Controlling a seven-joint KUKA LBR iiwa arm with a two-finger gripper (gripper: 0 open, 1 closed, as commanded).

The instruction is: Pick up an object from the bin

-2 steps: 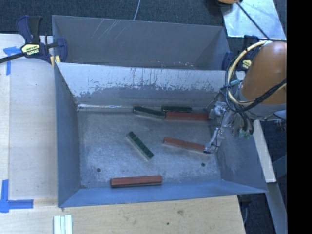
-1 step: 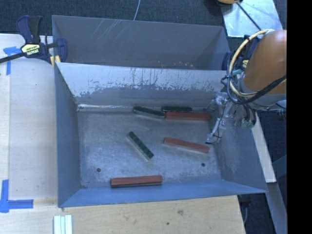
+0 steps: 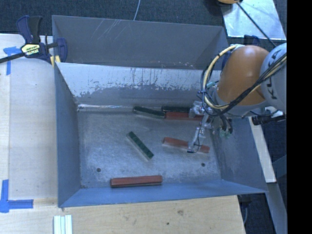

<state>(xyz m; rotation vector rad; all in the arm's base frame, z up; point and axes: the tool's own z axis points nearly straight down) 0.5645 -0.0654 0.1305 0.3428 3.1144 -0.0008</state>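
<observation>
My gripper (image 3: 196,148) is down near the floor in the right half of the bin (image 3: 68,130), at the right end of a short reddish-brown bar (image 3: 174,142). I cannot tell whether it is open or closed on it. The bar lies flat, its long axis running left to right, with the right end a little nearer the front wall. Behind it, along the back wall, lie two dark bars and a reddish-brown one. To the left a green strip (image 3: 140,146) lies diagonally. Near the front wall a longer reddish-brown bar (image 3: 136,181) lies left to right.
</observation>
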